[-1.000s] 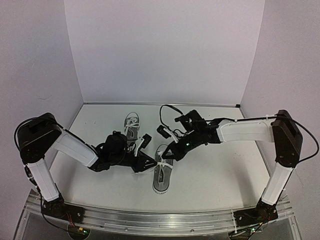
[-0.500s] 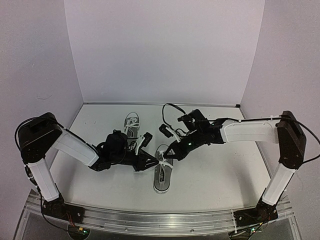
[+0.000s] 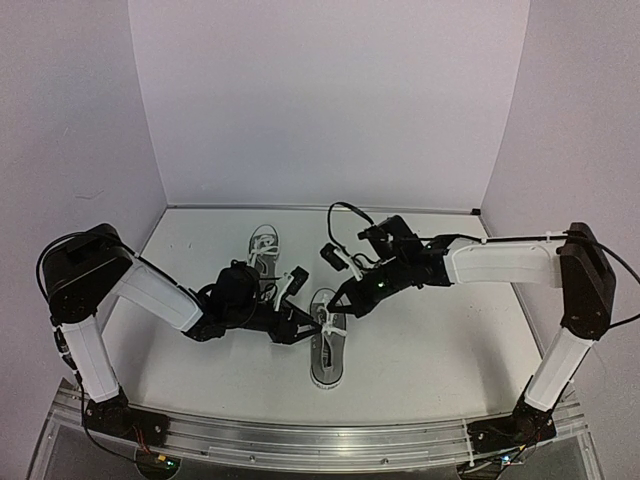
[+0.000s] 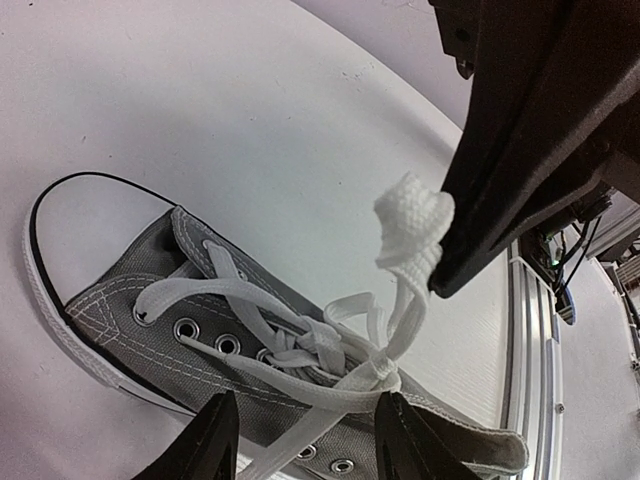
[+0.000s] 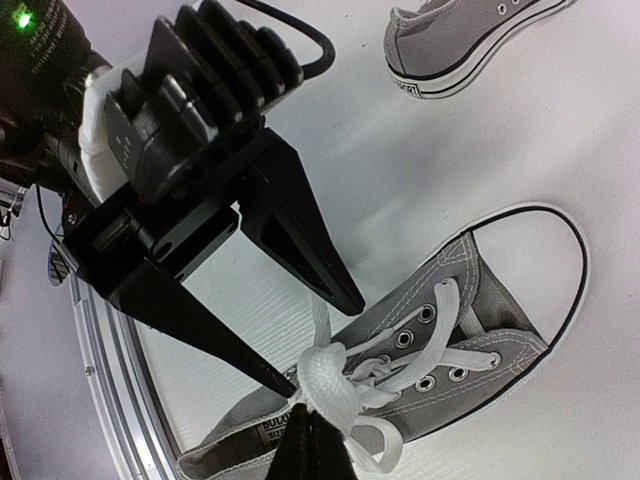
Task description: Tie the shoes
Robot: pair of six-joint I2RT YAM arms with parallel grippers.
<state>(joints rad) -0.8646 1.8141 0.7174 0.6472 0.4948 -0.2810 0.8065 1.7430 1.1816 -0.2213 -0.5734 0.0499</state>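
1 lace loop [image 5: 322, 383] in right end effector [image 5: 310, 428] — shoe [image 5: 498, 345] heel cut off

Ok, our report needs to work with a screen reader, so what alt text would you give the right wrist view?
The right gripper, fingers shut, pinches a loop of white lace above a grey sneaker. The left gripper, fingers open, reaches in from the upper left toward it; a second sneaker lies at top right.
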